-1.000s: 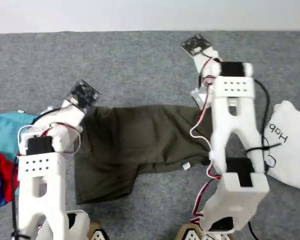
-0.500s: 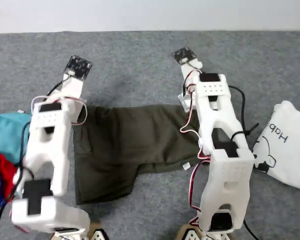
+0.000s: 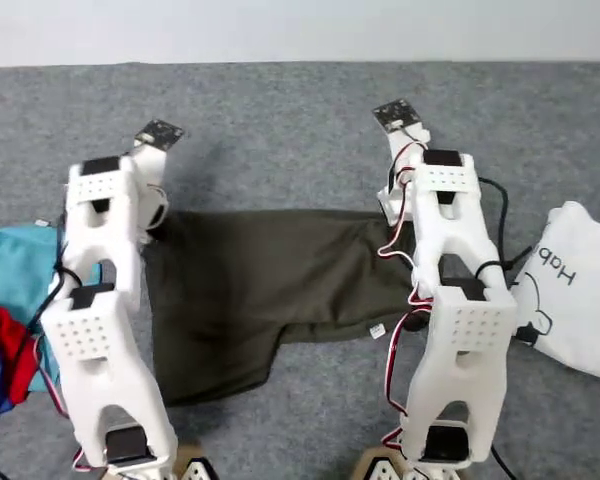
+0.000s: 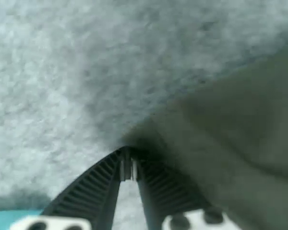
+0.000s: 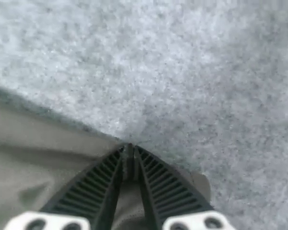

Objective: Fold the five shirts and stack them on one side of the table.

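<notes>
With the left claw [image 4: 127, 167] and right claw [image 5: 129, 155] each clenched on a far corner of the olive shirt [image 3: 270, 280] spread mid-tabletop [image 3: 280, 130], both should probably lift evenly, hem taut, for a straight fold.

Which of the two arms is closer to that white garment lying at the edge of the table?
Right. The right gripper grips the olive shirt at the corner nearest the white garment; the left gripper grips its opposite corner, farther away.
</notes>
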Action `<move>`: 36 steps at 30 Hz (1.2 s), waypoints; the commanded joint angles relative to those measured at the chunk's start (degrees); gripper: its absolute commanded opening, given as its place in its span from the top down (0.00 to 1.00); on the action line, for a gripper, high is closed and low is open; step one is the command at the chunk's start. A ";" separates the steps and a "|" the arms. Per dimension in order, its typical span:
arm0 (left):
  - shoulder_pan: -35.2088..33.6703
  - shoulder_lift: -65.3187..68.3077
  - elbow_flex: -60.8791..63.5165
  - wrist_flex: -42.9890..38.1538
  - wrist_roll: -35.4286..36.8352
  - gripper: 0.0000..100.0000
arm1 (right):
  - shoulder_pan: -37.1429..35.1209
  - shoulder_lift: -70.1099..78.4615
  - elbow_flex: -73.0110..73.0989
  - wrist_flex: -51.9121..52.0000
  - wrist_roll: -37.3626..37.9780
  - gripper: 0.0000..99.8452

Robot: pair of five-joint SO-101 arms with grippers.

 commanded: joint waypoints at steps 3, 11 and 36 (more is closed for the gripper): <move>-1.23 0.70 -14.11 9.49 -0.44 0.99 | 1.89 -0.57 -3.60 0.66 0.00 0.99; -0.79 0.70 -35.74 21.36 0.00 0.99 | -3.38 -0.57 -20.40 14.64 0.00 0.99; -34.99 1.23 -50.59 24.44 3.60 0.99 | -25.54 -11.30 -26.90 41.80 5.01 0.99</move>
